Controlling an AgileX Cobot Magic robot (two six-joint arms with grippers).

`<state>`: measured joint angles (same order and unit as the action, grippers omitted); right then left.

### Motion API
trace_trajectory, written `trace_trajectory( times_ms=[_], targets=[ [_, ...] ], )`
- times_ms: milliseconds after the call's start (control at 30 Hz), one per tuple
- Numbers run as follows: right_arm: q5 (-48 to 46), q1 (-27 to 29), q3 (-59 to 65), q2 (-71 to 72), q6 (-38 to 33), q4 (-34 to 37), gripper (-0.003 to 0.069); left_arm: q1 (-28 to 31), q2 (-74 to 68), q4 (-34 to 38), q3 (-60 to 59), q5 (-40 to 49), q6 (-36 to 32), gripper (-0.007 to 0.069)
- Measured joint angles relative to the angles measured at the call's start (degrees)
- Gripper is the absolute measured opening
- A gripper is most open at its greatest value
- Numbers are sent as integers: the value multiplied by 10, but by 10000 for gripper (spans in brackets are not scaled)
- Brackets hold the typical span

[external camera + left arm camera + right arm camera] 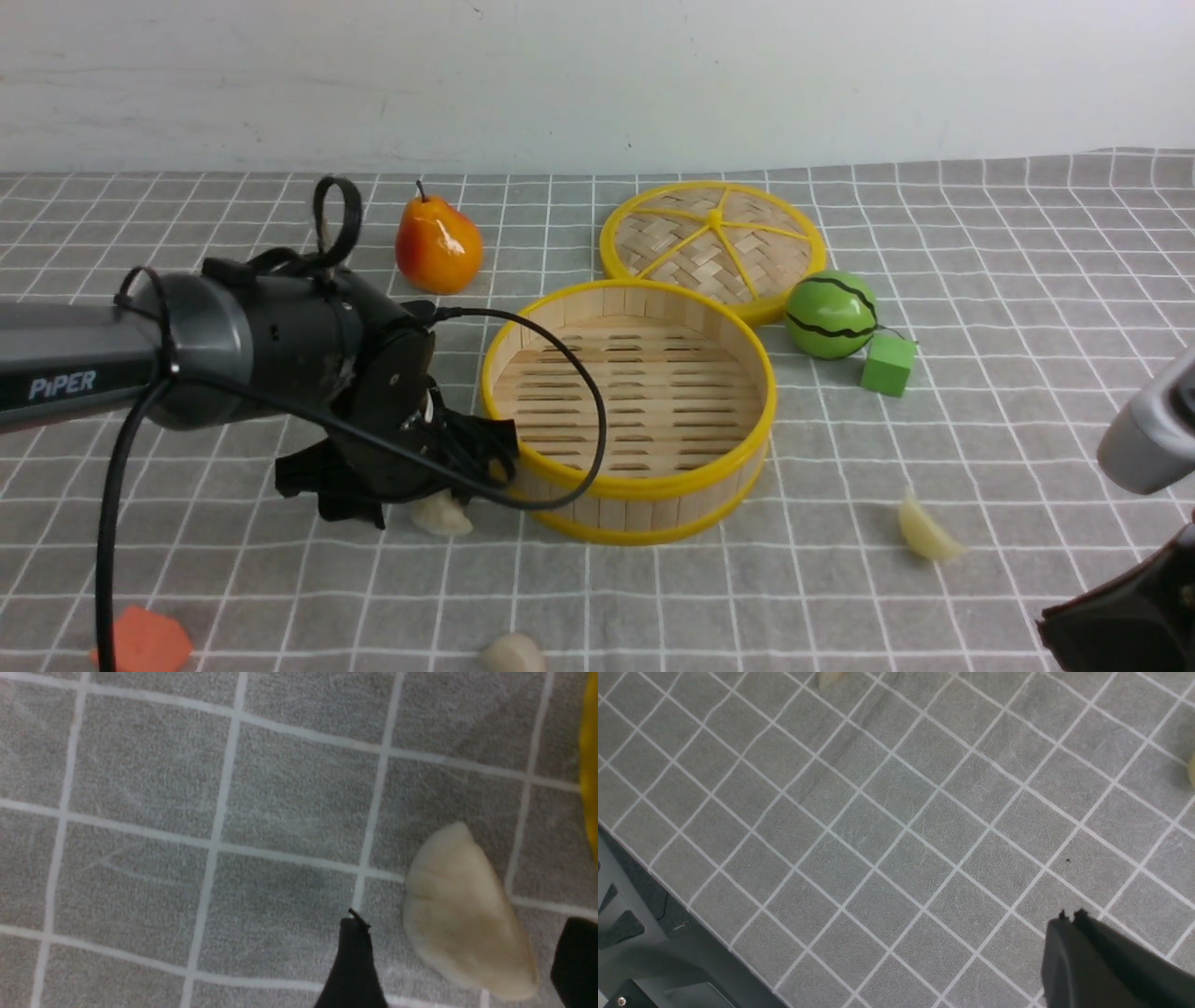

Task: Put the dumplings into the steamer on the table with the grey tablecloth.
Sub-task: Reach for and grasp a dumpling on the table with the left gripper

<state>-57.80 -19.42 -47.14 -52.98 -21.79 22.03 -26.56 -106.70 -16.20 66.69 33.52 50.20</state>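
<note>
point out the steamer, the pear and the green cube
steamer (644, 301), front view, inner far wall
pear (439, 245), front view, middle of its body
green cube (887, 364), front view, front face

The front view faces forward over the grey tablecloth (1027, 233) — both wrist views look down on it, the left closest, onto a dumpling (462, 914) the front view shares.

Bamboo steamer (644, 511) sits upright and empty on the grey tablecloth (1008, 280). Cream dumpling (441, 516) lies just beside its front-left wall, yellowish dumpling (926, 537) is off to its right, third dumpling (512, 655) is at the near edge, partly cut off.
</note>
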Motion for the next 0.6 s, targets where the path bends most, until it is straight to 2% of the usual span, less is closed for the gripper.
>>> trace_trajectory(
  times_ms=[100,167,200,233,267,300,400,600],
  targets=[
    [-2,0,0,0,0,0,-8,0,-10,-4,2,-10,17,454],
    [-2,0,0,0,0,0,-5,0,-10,-4,2,-9,19,372],
    [-2,0,0,0,0,0,-5,0,-10,-4,2,-9,19,372],
    [-2,0,0,0,0,0,-3,0,-10,1,2,-6,20,279],
    [-2,0,0,0,0,0,-3,0,-10,1,2,-6,20,268],
    [-2,0,0,0,0,0,-2,0,-10,5,3,-2,20,199],
    [-2,0,0,0,0,0,-1,0,-8,6,6,13,13,192],
    [-2,0,0,0,0,0,1,0,21,10,7,56,-56,192]
  ],
)
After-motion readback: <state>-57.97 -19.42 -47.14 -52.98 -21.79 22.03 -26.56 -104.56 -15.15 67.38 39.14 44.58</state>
